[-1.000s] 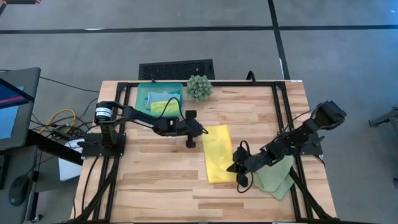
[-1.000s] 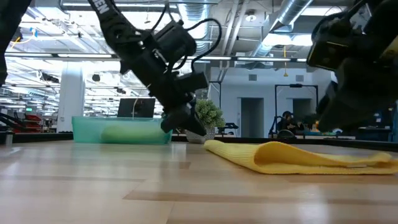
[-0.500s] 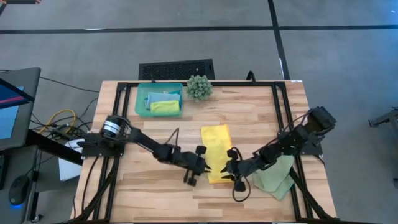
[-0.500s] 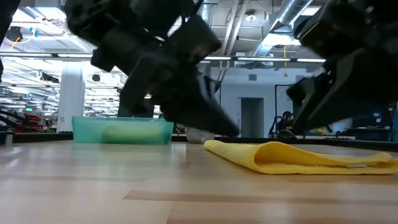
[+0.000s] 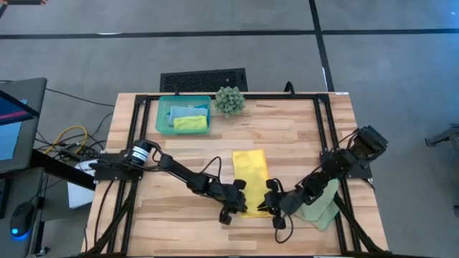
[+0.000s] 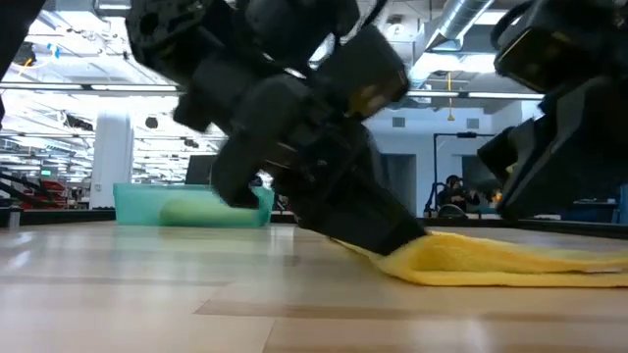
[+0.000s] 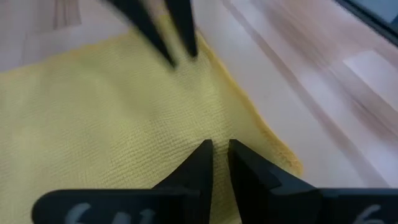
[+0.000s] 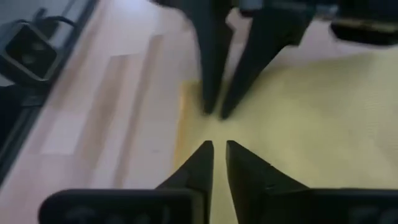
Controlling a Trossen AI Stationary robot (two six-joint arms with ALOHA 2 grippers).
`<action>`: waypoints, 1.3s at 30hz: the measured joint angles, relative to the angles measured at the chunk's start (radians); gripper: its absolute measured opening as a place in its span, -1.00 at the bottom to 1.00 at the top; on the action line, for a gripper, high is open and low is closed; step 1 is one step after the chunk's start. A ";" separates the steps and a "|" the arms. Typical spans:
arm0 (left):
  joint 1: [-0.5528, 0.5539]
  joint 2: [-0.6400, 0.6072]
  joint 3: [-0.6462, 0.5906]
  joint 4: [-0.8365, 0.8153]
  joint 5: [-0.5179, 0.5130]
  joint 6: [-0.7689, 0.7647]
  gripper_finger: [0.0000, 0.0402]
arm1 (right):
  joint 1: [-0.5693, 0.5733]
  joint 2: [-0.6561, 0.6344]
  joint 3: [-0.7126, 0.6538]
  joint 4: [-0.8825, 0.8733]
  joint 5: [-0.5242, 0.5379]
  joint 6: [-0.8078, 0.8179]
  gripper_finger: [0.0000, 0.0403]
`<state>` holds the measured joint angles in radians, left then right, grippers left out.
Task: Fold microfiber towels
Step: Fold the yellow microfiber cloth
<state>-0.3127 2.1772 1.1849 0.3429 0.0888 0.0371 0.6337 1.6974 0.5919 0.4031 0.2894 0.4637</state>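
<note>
The yellow towel (image 5: 250, 172), folded to a long rectangle, lies flat on the table's middle. My left gripper (image 5: 246, 204) slants down on its near left corner, fingers shut to a slit (image 7: 219, 148). My right gripper (image 5: 261, 205) faces it from the right, over the near edge, fingers likewise drawn together (image 8: 216, 146). The pale sage towel (image 5: 320, 206) lies under the right arm. A light blue towel (image 5: 188, 112) and a lime green towel (image 5: 190, 123) lie in the teal tray (image 5: 164, 115). My left gripper comes slanting down from the table's left. Its fingertips (image 6: 392, 235) meet the yellow towel at the near left corner (image 7: 273, 155). Whether any cloth sits in the slit, I cannot tell. The towel lies flat. My right gripper comes slanting down from the table's right. Its tips hover over the yellow towel just inside the near edge (image 8: 186, 134), close to the left fingers (image 8: 214, 93). Whether a layer is pinched between them does not show. The towel lies flat.
The spiky green plant (image 5: 229, 100) stands at the far edge beside the tray. A black frame rail (image 5: 326, 122) runs along the table's right side. Bare wood (image 5: 179, 215) lies near and left of the yellow towel.
My left gripper has swung from beside the yellow towel's far left part toward the table's near edge, tipping down onto the towel's near left corner. My right gripper has shifted a little leftward and rolled, hovering over the near edge. The towel has slid a little toward the table's near edge.
</note>
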 joint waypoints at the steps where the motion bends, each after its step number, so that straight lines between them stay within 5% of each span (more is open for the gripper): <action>1: -0.002 -0.015 0.000 -0.018 -0.006 0.001 -0.77 | 0.005 0.000 0.000 0.009 0.000 0.000 -0.70; 7: -0.038 -0.078 0.019 -0.072 -0.014 0.003 -0.77 | 0.040 0.012 0.000 0.044 0.004 0.015 -0.73; 22: -0.074 -0.015 0.028 -0.053 -0.043 -0.034 -0.77 | 0.054 0.034 0.020 0.076 0.027 -0.037 -0.71; 28: -0.077 -0.074 0.082 -0.082 -0.036 -0.092 -0.77 | 0.080 0.101 0.094 0.085 0.026 -0.174 -0.46; 33: -0.067 -0.087 0.107 -0.216 -0.140 -0.180 -0.77 | 0.075 0.202 0.132 0.064 0.028 -0.205 -0.19; 39: -0.035 -0.074 0.084 -0.263 -0.185 -0.184 -0.77 | 0.066 0.249 0.151 0.084 0.066 -0.172 -0.24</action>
<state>-0.3475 2.1032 1.2692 0.0803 -0.0963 -0.1471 0.6998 1.9468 0.7433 0.4871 0.3557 0.2916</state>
